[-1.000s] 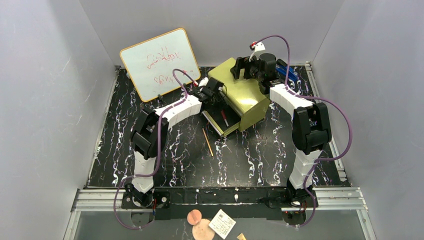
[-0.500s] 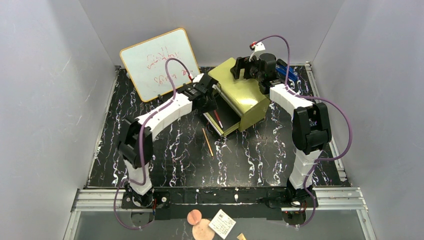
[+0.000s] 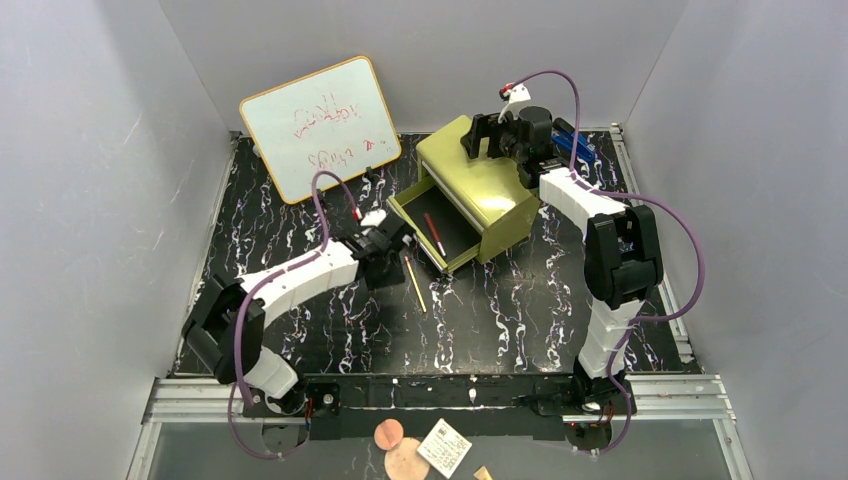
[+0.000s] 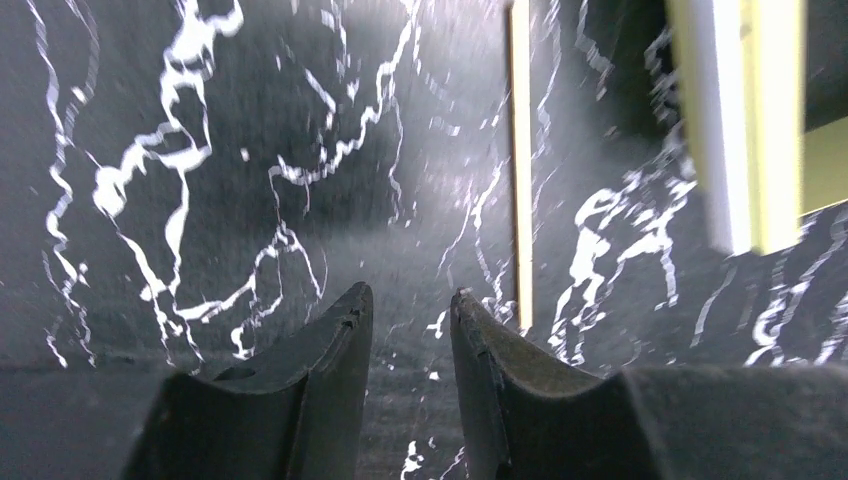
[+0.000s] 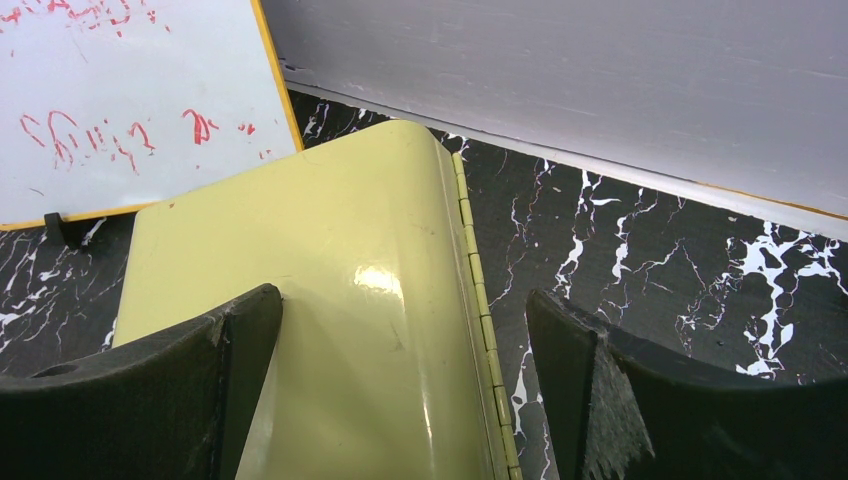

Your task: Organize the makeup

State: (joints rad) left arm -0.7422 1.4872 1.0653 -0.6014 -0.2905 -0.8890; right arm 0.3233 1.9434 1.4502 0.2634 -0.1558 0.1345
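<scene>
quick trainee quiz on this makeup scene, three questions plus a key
1. True or false: the chest has its drawer shut.
2. What lies in the drawer? A red pencil; B pink case; C white box.
3. Fill in: the tan pencil lies on the ____, beside the empty left fingers.
Key: 1 false; 2 A; 3 table.
</scene>
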